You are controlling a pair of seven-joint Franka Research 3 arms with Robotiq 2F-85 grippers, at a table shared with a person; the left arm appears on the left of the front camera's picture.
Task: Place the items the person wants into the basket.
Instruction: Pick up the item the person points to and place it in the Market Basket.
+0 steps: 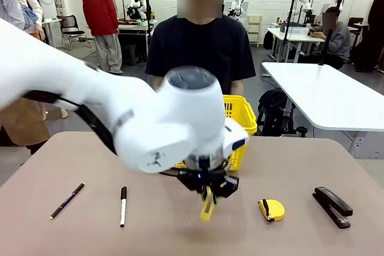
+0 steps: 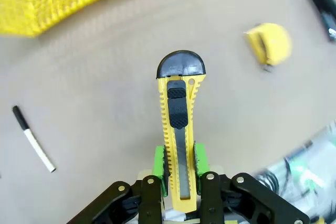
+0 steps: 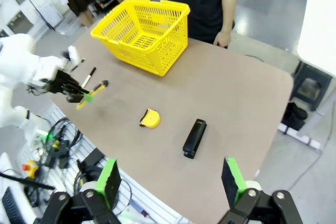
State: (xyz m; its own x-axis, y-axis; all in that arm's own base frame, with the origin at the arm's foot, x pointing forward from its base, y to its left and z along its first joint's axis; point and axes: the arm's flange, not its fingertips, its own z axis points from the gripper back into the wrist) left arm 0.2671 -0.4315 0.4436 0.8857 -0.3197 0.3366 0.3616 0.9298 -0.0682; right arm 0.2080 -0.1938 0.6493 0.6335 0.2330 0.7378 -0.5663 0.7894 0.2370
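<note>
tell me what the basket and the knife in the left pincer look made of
Basket: probably moulded plastic, bright yellow, going by its thin lattice walls. Utility knife: ribbed yellow body, black slider and cap, all plastic-looking with a dull sheen.

Open tabletop between tape measure and stapler; basket stands behind

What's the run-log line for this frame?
left claw: shut on utility knife, above table | right claw: open | tape measure, stapler: on table
</note>
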